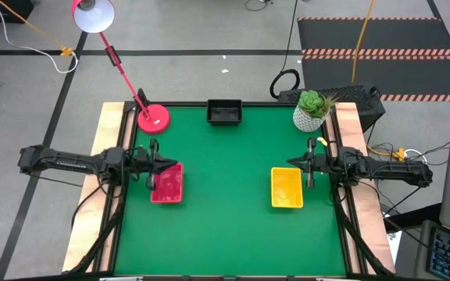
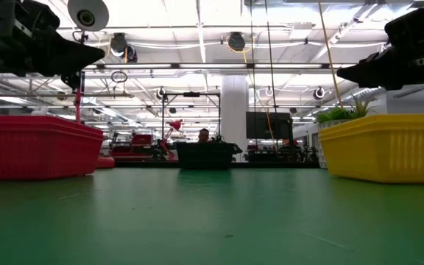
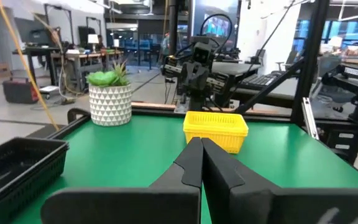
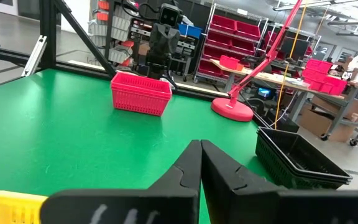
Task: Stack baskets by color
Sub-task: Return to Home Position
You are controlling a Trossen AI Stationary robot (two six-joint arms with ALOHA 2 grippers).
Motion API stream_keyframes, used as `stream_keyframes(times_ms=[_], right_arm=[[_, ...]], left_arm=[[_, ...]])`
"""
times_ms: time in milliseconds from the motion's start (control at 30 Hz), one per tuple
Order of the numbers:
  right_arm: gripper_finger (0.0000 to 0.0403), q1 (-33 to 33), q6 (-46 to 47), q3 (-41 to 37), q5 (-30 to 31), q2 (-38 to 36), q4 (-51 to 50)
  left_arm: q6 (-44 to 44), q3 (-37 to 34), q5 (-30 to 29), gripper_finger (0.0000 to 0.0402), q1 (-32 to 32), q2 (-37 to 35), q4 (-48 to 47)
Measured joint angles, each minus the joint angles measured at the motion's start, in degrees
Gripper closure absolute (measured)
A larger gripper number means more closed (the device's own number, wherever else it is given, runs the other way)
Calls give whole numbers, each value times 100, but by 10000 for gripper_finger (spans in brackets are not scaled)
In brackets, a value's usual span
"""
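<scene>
A red basket (image 1: 167, 183) sits flat on the green table at the left and a yellow basket (image 1: 287, 188) at the right. A black basket (image 1: 224, 112), with nested rims showing in the right wrist view (image 4: 297, 158), stands at the far edge's middle. My left gripper (image 1: 175, 162) is shut and level, hanging just above the red basket's far side without touching it. My right gripper (image 1: 290, 163) is shut and level above the yellow basket's far side, also clear of it. The low view shows both grippers (image 2: 98, 53) (image 2: 342, 73) above the basket rims.
A pink-red lamp base (image 1: 154, 119) stands at the far left and a white plant pot (image 1: 309, 117) at the far right. Wooden rails (image 1: 106, 156) run along both sides of the table. Bare green table (image 1: 225, 211) lies between the red and yellow baskets.
</scene>
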Motion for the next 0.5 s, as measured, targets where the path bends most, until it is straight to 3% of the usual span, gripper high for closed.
stream_keyframes(times_ms=[500], right_arm=[[403,0,0,-1,-1,0,0]], left_arm=[[68,0,42,401,0,-1152,-1462]])
